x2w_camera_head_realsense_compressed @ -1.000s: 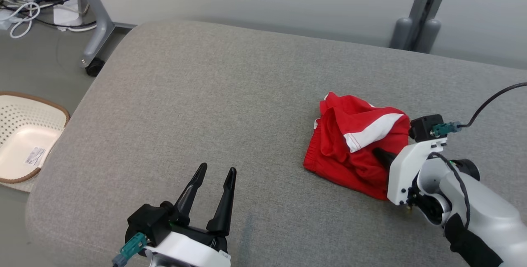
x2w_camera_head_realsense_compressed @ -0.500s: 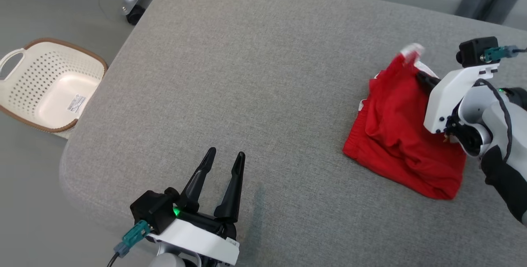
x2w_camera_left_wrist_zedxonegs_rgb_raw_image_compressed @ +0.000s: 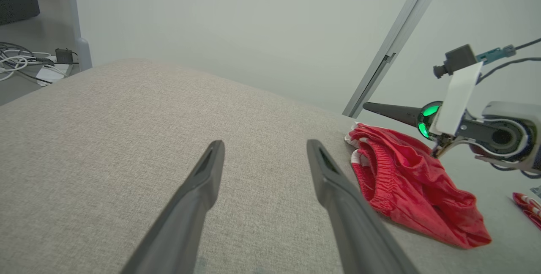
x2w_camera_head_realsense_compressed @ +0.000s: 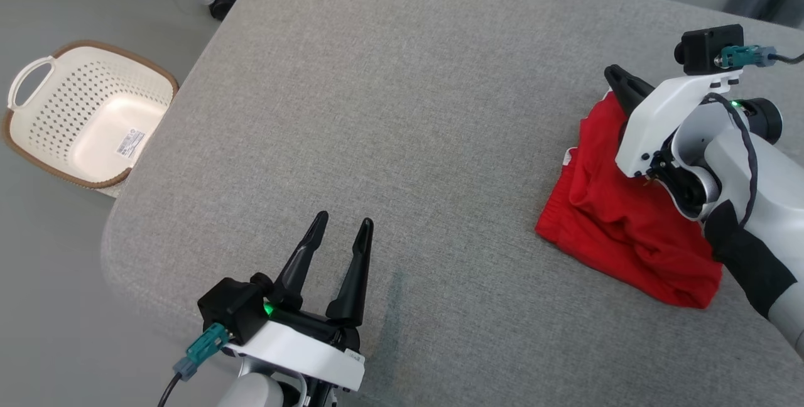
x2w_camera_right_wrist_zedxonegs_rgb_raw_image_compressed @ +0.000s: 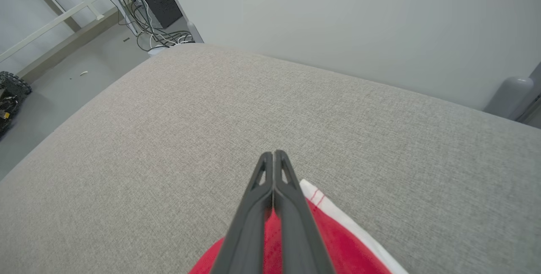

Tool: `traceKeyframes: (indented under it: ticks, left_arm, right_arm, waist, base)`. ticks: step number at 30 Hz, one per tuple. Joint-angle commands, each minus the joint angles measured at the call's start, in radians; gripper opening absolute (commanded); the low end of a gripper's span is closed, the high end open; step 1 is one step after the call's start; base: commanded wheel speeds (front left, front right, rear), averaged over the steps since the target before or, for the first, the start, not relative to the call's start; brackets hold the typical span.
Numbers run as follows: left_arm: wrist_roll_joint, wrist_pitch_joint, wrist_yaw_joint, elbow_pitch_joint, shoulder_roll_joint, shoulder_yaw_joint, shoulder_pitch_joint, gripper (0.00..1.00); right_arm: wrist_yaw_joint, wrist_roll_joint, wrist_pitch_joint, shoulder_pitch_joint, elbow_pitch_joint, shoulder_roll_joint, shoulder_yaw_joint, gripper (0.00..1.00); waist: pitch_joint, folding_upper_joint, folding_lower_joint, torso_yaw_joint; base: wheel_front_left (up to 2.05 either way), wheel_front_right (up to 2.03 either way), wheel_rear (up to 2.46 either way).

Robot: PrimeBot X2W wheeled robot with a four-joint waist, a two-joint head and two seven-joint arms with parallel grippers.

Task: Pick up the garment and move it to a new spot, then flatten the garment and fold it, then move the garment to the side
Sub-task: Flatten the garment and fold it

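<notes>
The garment [x2w_camera_head_realsense_compressed: 615,231] is a crumpled red pair of shorts with white trim, lying on the grey cushioned surface [x2w_camera_head_realsense_compressed: 402,112] at the right. My right gripper [x2w_camera_head_realsense_compressed: 610,73] is shut, its fingers pressed together, and its tip pokes past the garment's far edge. The left wrist view shows that gripper [x2w_camera_left_wrist_zedxonegs_rgb_raw_image_compressed: 366,105] raised a little above the cloth [x2w_camera_left_wrist_zedxonegs_rgb_raw_image_compressed: 405,181]. In the right wrist view the shut fingers [x2w_camera_right_wrist_zedxonegs_rgb_raw_image_compressed: 274,152] pass over red fabric and a white band [x2w_camera_right_wrist_zedxonegs_rgb_raw_image_compressed: 346,240], with nothing between the tips. My left gripper [x2w_camera_head_realsense_compressed: 344,220] stands open and empty at the near edge, well left of the garment.
A cream perforated basket [x2w_camera_head_realsense_compressed: 63,105] sits on the floor off the surface's left edge. A frame leg with a caster [x2w_camera_head_realsense_compressed: 221,8] stands at the far left corner. A bit of red-and-white cloth [x2w_camera_left_wrist_zedxonegs_rgb_raw_image_compressed: 528,208] shows at the right edge of the left wrist view.
The head camera has swung, shifting the whole picture. My right gripper moved from the garment's near side up over its far edge, and the white-banded flap turned off the top. The left gripper shifted a little.
</notes>
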Motion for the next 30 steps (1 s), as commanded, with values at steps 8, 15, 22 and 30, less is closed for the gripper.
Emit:
traceKeyframes:
  ticks: [8,15,22,30]
  left_arm:
    - [0.058,-0.001,-0.002,0.014,0.004,0.06,0.025,1.0]
    - [0.11,-0.001,-0.011,0.015,0.011,0.145,0.061,1.0]
    - [0.14,-0.001,-0.011,-0.015,0.036,0.226,0.099,1.0]
    - [0.157,0.0,-0.004,-0.036,0.048,0.272,0.126,1.0]
  right_arm:
    - [0.0,0.037,-0.14,0.06,-0.07,0.003,0.047,0.96]
    - [0.0,0.058,-0.212,0.126,-0.138,-0.003,0.046,1.0]
    - [0.0,-0.044,-0.225,0.241,-0.244,-0.02,-0.109,1.0]
    - [0.0,-0.231,-0.225,0.468,-0.41,-0.013,-0.362,1.0]
  waist:
    - [-0.126,0.0,0.0,-0.108]
    - [-0.224,0.0,0.0,-0.204]
    - [-0.299,0.0,0.0,-0.303]
    - [-0.318,0.0,0.0,-0.39]
  base:
    - [0.0,0.0,0.0]
    - [0.0,0.0,0.0]
    - [0.0,0.0,0.0]
    - [0.0,0.0,0.0]
